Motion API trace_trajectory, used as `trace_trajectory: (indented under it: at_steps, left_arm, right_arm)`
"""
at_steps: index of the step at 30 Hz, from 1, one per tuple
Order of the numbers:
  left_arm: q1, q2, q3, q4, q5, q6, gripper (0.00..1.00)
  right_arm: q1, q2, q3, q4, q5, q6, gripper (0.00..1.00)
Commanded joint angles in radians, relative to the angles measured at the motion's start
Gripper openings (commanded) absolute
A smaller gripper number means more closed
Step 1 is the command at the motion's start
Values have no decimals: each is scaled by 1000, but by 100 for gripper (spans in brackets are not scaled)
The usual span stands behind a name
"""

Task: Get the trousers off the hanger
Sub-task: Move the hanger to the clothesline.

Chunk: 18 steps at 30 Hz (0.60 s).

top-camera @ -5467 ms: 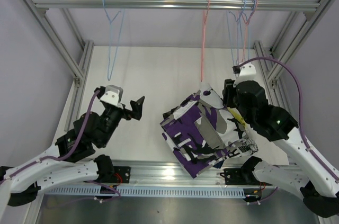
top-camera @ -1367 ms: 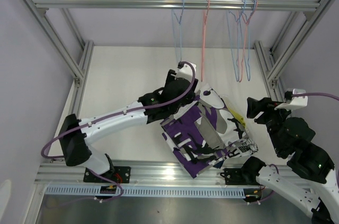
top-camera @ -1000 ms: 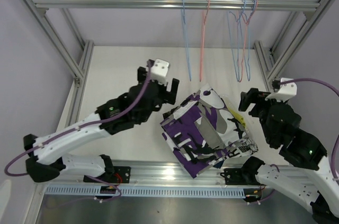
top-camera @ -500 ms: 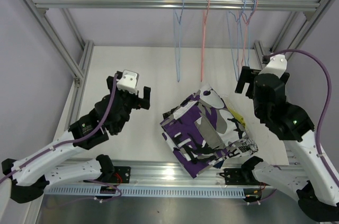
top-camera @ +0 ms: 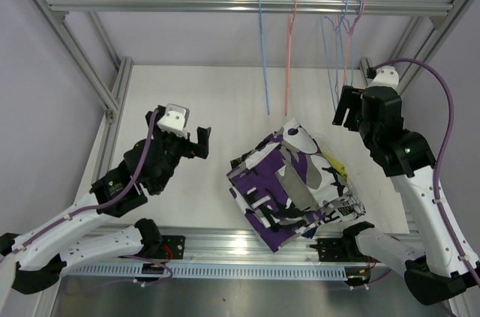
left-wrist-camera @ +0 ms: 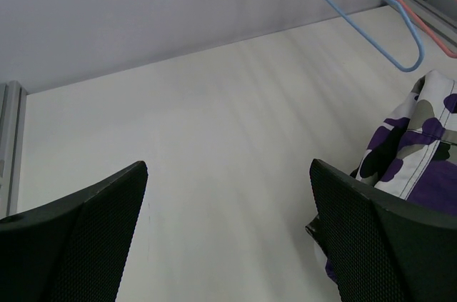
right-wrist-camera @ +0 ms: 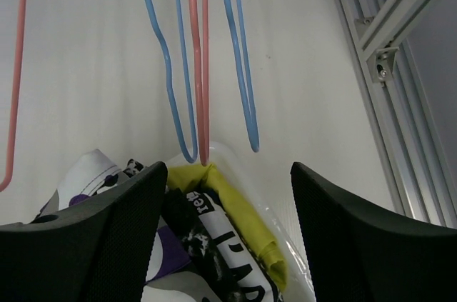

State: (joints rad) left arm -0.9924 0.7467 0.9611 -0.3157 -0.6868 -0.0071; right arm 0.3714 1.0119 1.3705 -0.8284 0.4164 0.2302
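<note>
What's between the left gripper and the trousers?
Only bare table separates the left gripper from the trousers, shown in top and left wrist views.

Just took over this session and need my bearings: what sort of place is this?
Probably a lab test cell for robot garment handling, not a home: an aluminium frame boxes in a white table, bare thin hangers hang from its top rail, and a pile of trousers lies on the table.
</note>
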Motion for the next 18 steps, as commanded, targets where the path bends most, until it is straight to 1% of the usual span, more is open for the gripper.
trace_trajectory:
  at_steps: [1, 8, 18]
  left_arm:
    - [6, -20, 1, 27, 20, 16, 100]
    - [6, -17, -2, 24, 21, 16, 99]
    - [6, -20, -5, 24, 23, 15, 99]
  right_arm:
    - [-17, -7, -23, 63, -42, -12, 73]
    - [-61, 17, -63, 94, -87, -8, 73]
    - [-81, 66, -50, 133, -146, -11, 73]
